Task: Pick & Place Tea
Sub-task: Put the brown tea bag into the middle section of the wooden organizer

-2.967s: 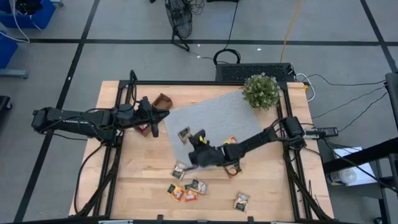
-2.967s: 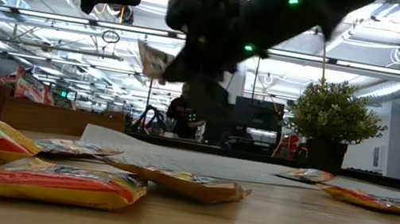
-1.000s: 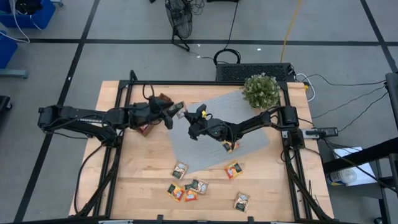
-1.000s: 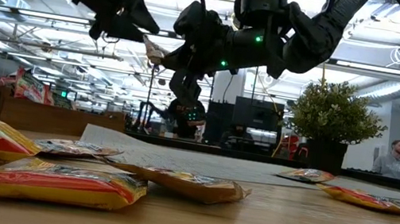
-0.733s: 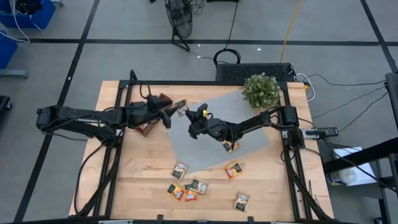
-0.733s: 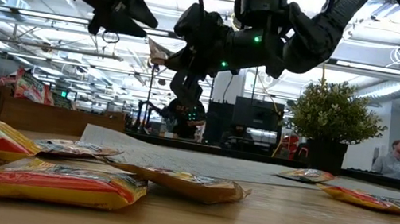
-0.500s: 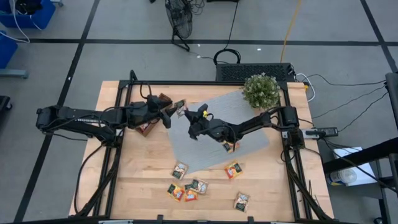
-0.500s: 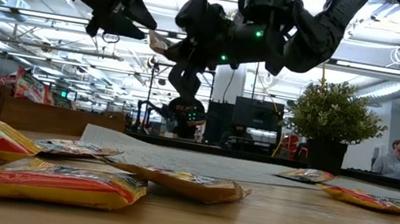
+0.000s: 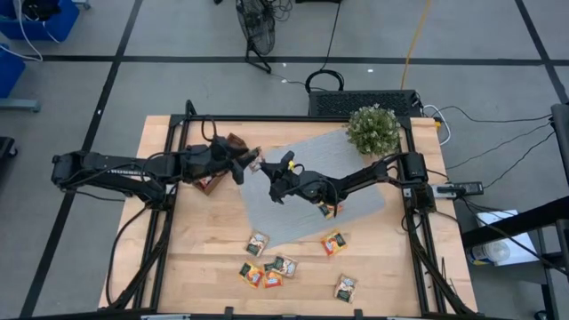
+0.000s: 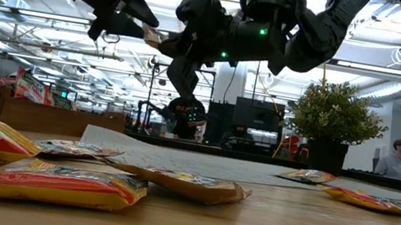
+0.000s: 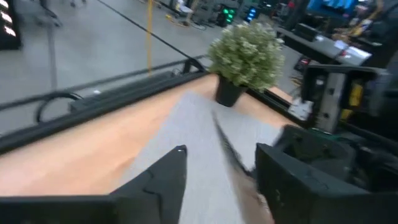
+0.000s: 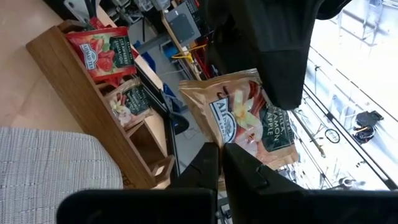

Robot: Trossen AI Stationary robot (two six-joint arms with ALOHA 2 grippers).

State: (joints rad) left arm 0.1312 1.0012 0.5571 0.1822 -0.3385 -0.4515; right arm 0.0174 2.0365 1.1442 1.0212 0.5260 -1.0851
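Both arms meet in mid-air above the far-left corner of the grey mat (image 9: 311, 182), well clear of the desk (image 9: 204, 258). The right pincer (image 9: 267, 172) is pinched shut on one edge of a tan tea sachet (image 12: 249, 121), holding it up off the surface. The left pincer (image 9: 246, 160) is right there too, its fingers (image 11: 161, 180) spread either side of that same sachet, which shows edge-on between them in the left wrist view; whether they actually touch it, I cannot tell. In the low view the sachet sits as a small pale sliver between the two dark pincer tips, high over the mat.

Behind the left pincer stands the wooden tray (image 12: 93, 118), with a red sachet (image 12: 99, 53) and a darker one upright in its compartments. More sachets lie loose: one orange (image 9: 329, 209) on the mat under the right arm, another (image 9: 335, 242) just off the mat's edge, and a cluster (image 9: 267, 271) near the front of the desk. A potted plant (image 9: 372, 130) stands at the far corner of the mat
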